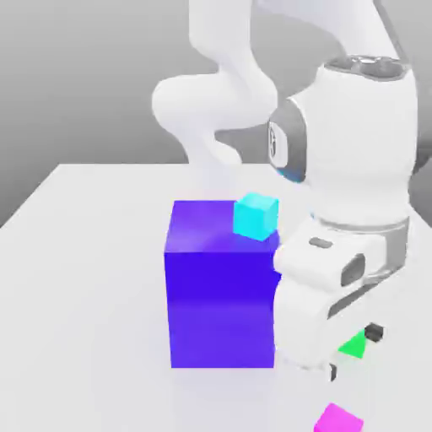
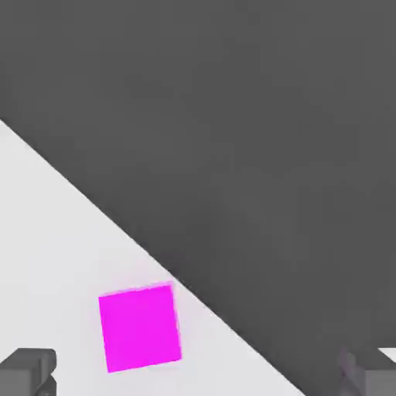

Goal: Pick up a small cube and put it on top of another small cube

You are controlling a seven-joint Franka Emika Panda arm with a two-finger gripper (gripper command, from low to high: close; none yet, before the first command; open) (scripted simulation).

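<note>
The small magenta-pink cube (image 1: 337, 419) lies on the white table near its front edge, at the exterior view's right. In the hand view the magenta-pink cube (image 2: 140, 328) sits flat on the table, nearer to one fingertip (image 2: 27, 371) than to the other. My gripper (image 1: 353, 353) hangs low over the table just behind that cube, beside the big purple block. The gripper (image 2: 197, 377) is open, its fingers spread wide with nothing between them. The orange-red cube is out of view.
A big purple block (image 1: 219, 287) stands mid-table with a small cyan cube (image 1: 256, 215) on its top corner. A small green cube (image 1: 354, 345) peeks out behind my hand. The table edge (image 2: 201, 298) runs close past the magenta cube.
</note>
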